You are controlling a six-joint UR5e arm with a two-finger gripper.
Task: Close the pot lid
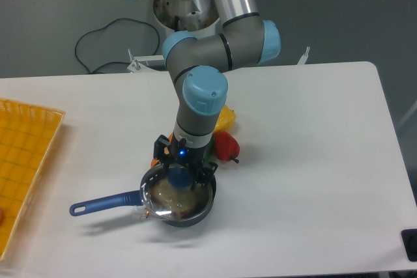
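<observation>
low in the middle of the frame, the pot (179, 203) sits on the white table (313, 161), its blue handle poking left. the lid (174, 197) looks tilted over it, not flat yet. the gripper (178, 175) is down on the blue knob, but i cannot tell if it is pinching it. if it lets go now, the lid could slide off or bump the pot sideways.

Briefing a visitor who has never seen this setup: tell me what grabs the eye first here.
The big grey-and-blue arm dominates, reaching down at table centre with its pincer at the blue knob of the glass lid over the dark pot. The pot's long blue handle juts left; red and yellow toy food lies just behind, a yellow tray at left.
</observation>
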